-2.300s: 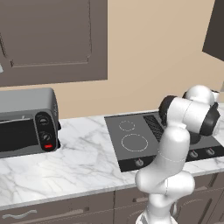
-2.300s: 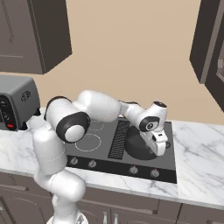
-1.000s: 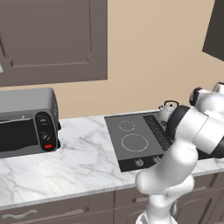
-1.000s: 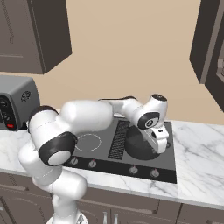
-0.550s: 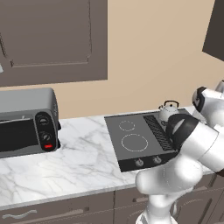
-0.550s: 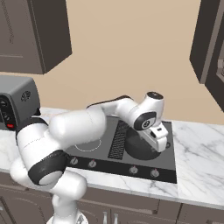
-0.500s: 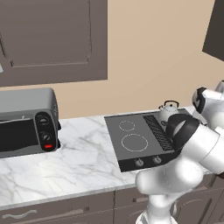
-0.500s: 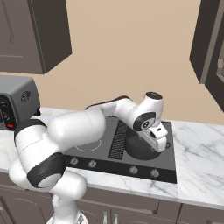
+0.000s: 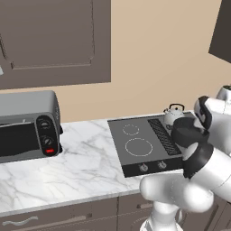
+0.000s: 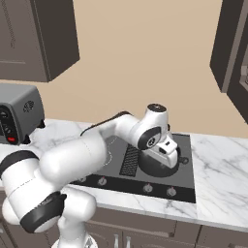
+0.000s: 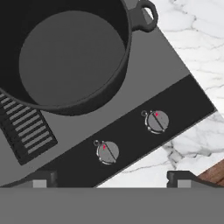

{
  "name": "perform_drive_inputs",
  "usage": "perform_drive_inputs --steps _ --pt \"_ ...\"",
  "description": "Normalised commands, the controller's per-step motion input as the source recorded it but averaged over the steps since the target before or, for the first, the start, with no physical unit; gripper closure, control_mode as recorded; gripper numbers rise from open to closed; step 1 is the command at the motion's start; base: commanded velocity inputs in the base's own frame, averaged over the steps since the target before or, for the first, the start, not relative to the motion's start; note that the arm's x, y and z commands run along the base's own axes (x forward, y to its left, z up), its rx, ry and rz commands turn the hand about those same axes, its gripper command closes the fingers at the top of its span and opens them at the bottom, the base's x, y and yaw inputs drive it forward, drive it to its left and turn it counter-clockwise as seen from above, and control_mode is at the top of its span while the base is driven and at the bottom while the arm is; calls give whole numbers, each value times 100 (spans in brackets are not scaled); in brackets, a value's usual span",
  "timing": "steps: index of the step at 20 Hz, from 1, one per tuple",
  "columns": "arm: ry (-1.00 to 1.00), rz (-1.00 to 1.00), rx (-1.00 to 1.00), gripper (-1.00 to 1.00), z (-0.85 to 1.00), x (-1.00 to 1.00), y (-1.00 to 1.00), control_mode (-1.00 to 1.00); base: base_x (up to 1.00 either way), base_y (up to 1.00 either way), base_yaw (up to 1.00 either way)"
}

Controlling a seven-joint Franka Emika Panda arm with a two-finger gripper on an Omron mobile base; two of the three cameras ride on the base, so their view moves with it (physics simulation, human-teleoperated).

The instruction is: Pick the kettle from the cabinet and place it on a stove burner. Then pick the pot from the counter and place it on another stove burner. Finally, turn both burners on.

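The dark pot [image 11: 65,52] sits on the right side of the grey glass cooktop [image 11: 140,83], with one loop handle [image 11: 146,13] toward the counter. In the left base view the pot [image 9: 184,133] stands just in front of the small silver kettle [image 9: 173,113], which rests on the cooktop's back right corner. My gripper [image 11: 111,179] hangs open and empty above the pot's front edge, over two front knobs [image 11: 107,152]. The right base view shows the gripper [image 10: 168,154] pointing down at the pot [image 10: 155,164].
Two white burner rings [image 9: 138,146] lie bare on the cooktop's left half. A grey toaster oven [image 9: 25,126] stands on the marble counter [image 9: 81,158] at the left. Dark wall cabinets [image 9: 54,40] hang above. More marble counter [image 10: 218,164] lies right of the stove.
The arm's elbow and shoulder have swung down and back. The hand has stayed over the pot with its jaws open. Pot and kettle have not moved.
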Motion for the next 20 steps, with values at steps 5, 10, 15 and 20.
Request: perform_drive_inputs --steps 5,10,15,20 --pt "0 21 0 -100 0 -12 18 -100 0 0 0" --pt "0 18 0 -100 0 -16 15 -100 0 0 0" --pt "0 20 0 -100 0 -19 4 -100 0 0 0" --pt "0 15 0 -100 0 -19 4 -100 0 0 0"
